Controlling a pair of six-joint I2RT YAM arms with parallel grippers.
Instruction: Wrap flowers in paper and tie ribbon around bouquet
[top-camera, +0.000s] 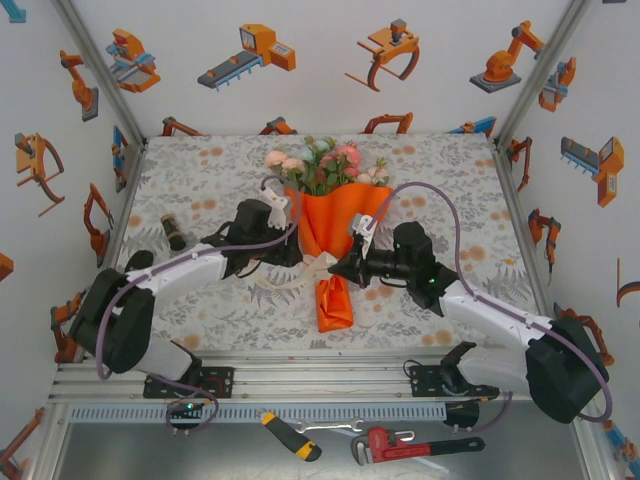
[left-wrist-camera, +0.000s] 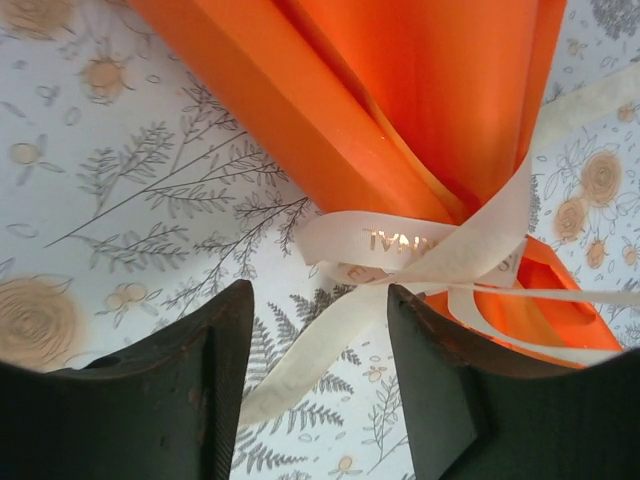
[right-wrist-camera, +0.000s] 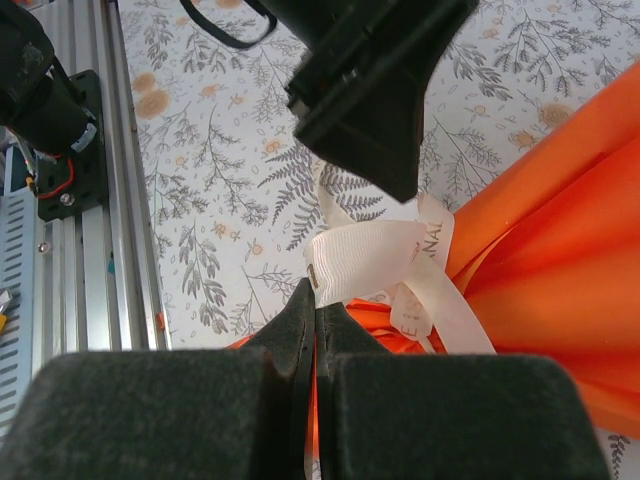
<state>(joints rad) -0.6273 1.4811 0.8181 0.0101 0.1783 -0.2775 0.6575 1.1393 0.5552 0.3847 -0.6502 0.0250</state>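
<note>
Where left end effector (left-wrist-camera: 320, 300) gapes, ribbon (left-wrist-camera: 310, 355) between

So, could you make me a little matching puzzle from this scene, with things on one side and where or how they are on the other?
Things:
1. left claw
2. right claw
3. ribbon
4. flowers

Place or state:
a. shut on a ribbon strand
b. tied round the narrow part of the paper
c. open, jaws apart
d. sticking out of the paper's wide far end

Pairs: 1-c, 2-a, 3-b, 4-d
</note>
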